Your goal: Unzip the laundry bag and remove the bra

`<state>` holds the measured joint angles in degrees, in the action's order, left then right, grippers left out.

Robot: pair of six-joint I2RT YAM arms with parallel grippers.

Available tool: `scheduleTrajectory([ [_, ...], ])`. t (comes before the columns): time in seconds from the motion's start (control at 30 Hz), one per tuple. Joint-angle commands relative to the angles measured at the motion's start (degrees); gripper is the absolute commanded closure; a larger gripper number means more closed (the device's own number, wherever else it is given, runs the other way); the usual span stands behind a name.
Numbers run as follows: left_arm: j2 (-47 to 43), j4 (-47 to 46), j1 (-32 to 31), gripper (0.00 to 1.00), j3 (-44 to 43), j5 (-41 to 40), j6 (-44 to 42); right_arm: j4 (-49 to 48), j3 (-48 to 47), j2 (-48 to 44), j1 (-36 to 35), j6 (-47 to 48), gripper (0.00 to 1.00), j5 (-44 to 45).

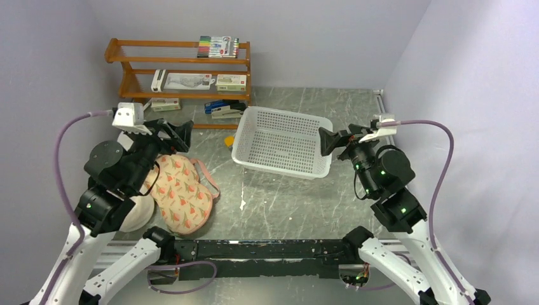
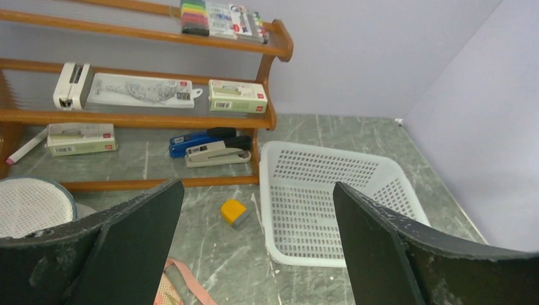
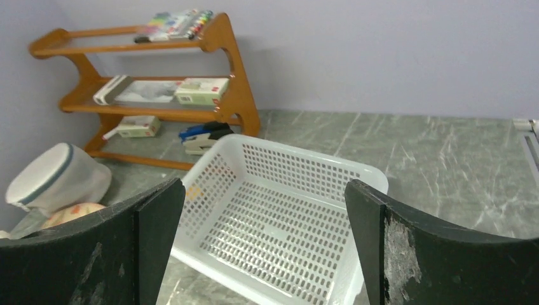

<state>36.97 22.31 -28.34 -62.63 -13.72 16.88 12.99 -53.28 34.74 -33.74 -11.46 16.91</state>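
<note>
The left gripper (image 1: 182,131) is held up above the table (image 1: 286,203), aimed toward the wooden shelf (image 1: 184,63) and the white basket (image 1: 283,141). In the left wrist view the left gripper (image 2: 257,187) has its jaws spread wide with nothing between them. The right gripper (image 1: 327,141) hangs at the right end of the basket, pointing left across it. From the right wrist it (image 3: 264,184) is also spread wide and empty, with the basket (image 3: 273,222) filling the gap. The patterned peach cloth item lies flat on the table at the left, well clear of the basket, and the left arm crosses over its far left part. Neither gripper touches it. A pink strip (image 1: 208,176) curls out along its right side, and the end of that strip (image 2: 187,283) shows at the bottom of the left wrist view. Whether the laundry bag's zip is done up cannot be told. A round cream dome (image 1: 136,216) sits against the cloth item's left side under the left arm. The white mesh laundry bag (image 3: 60,178) stands near the shelf, and a small yellow block (image 2: 234,213) lies between shelf and basket.
</note>
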Motion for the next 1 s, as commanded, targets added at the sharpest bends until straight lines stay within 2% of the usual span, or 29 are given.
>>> scheduleTrajectory([
  [0.0, 1.7, -4.4, 1.7, 0.00, 2.8, 2.2, -1.8, -3.1, 3.2, 1.0, 3.1, -2.6, 0.00, -0.9],
  [0.23, 4.4, -8.7, 4.0, 0.00, 7.4, 4.0, -3.7, -3.2, 8.4, 2.0, 8.0, -10.9, 0.00, 0.9],
  [0.47, 6.1, -12.2, 5.7, 0.01, 10.6, 5.3, -5.5, -4.7, 13.8, 2.7, 11.3, -14.7, 0.00, -5.2],
  [0.63, 6.4, -14.0, 6.4, 0.01, 11.5, 6.1, -6.6, -10.3, 17.2, 6.0, 12.5, -15.9, 0.00, -14.8],
  [0.8, 6.9, -15.5, 6.9, 0.01, 11.7, 6.7, -7.1, -20.7, 18.2, 13.8, 12.5, -18.3, 0.00, -31.8],
  [0.97, 7.5, -16.0, 7.0, 0.01, 11.4, 6.9, -7.3, -28.1, 16.2, 22.1, 4.9, -18.4, 0.00, -37.9],
])
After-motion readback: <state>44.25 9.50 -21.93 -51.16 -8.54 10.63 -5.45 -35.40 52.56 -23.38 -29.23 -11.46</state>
